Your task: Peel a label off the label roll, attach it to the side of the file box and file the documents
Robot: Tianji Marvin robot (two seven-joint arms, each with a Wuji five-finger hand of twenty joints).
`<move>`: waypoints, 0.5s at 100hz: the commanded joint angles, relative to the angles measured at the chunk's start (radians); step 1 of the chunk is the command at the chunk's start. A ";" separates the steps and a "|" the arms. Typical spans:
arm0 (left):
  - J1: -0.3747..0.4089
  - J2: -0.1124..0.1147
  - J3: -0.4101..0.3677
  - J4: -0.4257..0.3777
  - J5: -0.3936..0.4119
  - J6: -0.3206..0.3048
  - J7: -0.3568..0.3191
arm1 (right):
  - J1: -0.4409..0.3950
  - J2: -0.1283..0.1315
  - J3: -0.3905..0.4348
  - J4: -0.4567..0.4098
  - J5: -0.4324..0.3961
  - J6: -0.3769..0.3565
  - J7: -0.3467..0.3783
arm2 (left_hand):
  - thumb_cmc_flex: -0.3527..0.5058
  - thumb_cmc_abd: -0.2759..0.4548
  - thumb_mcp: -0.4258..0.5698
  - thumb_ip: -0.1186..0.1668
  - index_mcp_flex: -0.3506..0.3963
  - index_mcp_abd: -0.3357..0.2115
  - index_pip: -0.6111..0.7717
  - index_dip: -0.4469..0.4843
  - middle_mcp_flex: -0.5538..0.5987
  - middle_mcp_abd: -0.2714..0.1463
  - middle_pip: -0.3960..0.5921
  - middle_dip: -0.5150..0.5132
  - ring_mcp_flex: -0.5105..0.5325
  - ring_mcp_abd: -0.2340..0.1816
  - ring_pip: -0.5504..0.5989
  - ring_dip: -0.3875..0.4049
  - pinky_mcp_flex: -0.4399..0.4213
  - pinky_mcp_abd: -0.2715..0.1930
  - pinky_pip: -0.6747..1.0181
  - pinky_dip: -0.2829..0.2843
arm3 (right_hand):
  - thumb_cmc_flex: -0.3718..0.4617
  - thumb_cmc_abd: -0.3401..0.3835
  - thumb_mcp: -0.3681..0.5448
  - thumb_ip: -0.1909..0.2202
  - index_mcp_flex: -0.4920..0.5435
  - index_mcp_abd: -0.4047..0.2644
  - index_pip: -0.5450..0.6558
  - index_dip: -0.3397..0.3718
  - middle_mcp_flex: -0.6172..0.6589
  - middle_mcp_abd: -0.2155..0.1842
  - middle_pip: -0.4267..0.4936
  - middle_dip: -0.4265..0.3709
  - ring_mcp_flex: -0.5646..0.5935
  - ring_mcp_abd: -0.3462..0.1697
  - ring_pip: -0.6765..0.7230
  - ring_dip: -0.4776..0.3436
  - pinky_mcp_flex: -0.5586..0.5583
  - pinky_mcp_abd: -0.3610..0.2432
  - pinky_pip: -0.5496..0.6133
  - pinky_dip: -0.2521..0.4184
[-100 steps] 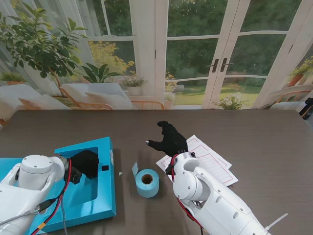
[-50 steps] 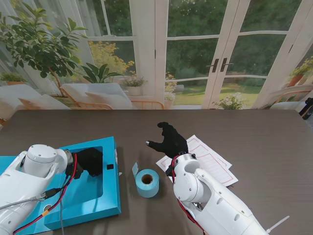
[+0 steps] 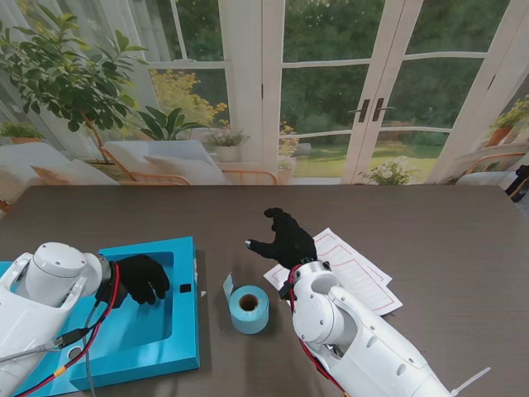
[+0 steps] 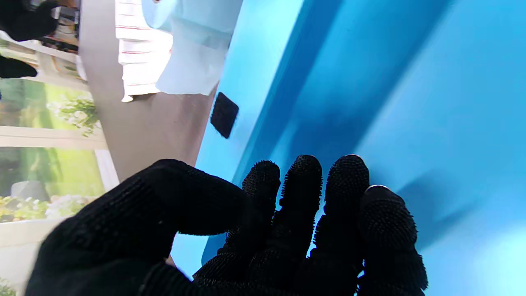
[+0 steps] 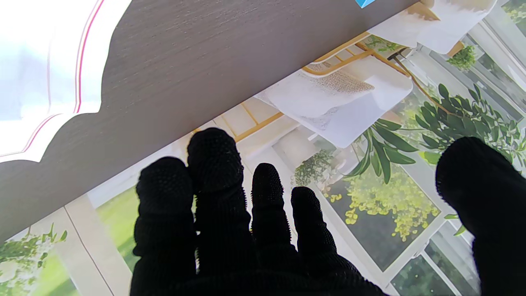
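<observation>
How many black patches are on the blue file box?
1 visible: a small black patch on the blue file box rim that faces the label roll, just right of the left robot hand. Others may be hidden under the arm.

Home sunroom: garden doors (image 3: pixel 331 91), armchairs (image 3: pixel 165 161).

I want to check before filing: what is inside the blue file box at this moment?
Only the left hand shows inside the file box, fingers apart, holding nothing. The bare blue bottom is visible. The part under the hand and arm is covered.
</observation>
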 commanded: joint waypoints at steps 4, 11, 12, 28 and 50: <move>0.010 0.010 -0.015 -0.026 0.002 0.014 -0.004 | -0.006 -0.002 -0.004 -0.010 -0.003 -0.002 0.017 | -0.022 0.030 -0.084 -0.049 -0.023 0.013 -0.076 -0.019 -0.041 -0.003 0.002 -0.040 -0.033 0.002 -0.019 -0.016 -0.034 -0.045 -0.022 0.014 | 0.014 0.008 -0.007 0.022 -0.039 -0.013 0.023 0.006 0.013 0.009 -0.002 -0.006 -0.012 0.014 0.006 -0.003 -0.188 -0.042 0.044 -0.003; 0.015 0.012 -0.020 -0.038 0.019 0.016 0.002 | -0.006 -0.001 -0.004 -0.010 -0.004 -0.003 0.019 | -0.015 0.054 -0.139 -0.076 -0.023 0.023 -0.157 -0.015 -0.070 0.006 -0.022 -0.066 -0.059 0.008 -0.056 -0.032 -0.057 -0.047 -0.038 0.011 | 0.014 0.007 -0.007 0.022 -0.040 -0.012 0.027 0.008 0.013 0.011 -0.002 -0.006 -0.012 0.013 0.006 -0.003 -0.188 -0.043 0.044 -0.003; 0.016 0.012 -0.021 -0.040 0.023 0.016 0.003 | -0.006 -0.001 -0.004 -0.010 -0.004 -0.002 0.019 | -0.015 0.057 -0.143 -0.079 -0.023 0.024 -0.162 -0.013 -0.070 0.007 -0.023 -0.068 -0.060 0.007 -0.058 -0.033 -0.058 -0.047 -0.038 0.011 | 0.015 0.008 -0.007 0.022 -0.040 -0.012 0.028 0.009 0.013 0.011 -0.002 -0.006 -0.011 0.014 0.006 -0.003 -0.188 -0.043 0.044 -0.003; 0.038 0.008 -0.038 -0.082 0.073 0.010 0.044 | -0.004 0.005 0.002 -0.011 -0.012 -0.004 0.027 | -0.026 0.073 -0.155 -0.105 -0.010 0.023 -0.202 -0.005 -0.075 0.014 -0.036 -0.101 -0.072 0.015 -0.084 -0.048 -0.068 -0.045 -0.044 0.011 | 0.015 0.006 -0.006 0.022 -0.038 -0.017 0.044 0.017 0.014 0.011 -0.004 -0.007 -0.015 0.016 0.004 -0.003 -0.190 -0.043 0.043 -0.003; 0.105 -0.006 -0.086 -0.163 0.135 -0.033 0.127 | -0.022 0.040 0.042 -0.044 -0.069 -0.034 0.083 | -0.021 0.072 -0.160 -0.096 0.027 0.006 -0.263 -0.018 -0.065 0.015 -0.050 -0.118 -0.085 0.026 -0.094 -0.052 -0.080 -0.045 -0.049 0.012 | 0.022 0.007 -0.013 0.026 -0.030 -0.038 0.109 0.052 0.007 0.011 -0.015 -0.010 -0.064 0.012 -0.109 -0.047 -0.226 -0.023 -0.063 -0.054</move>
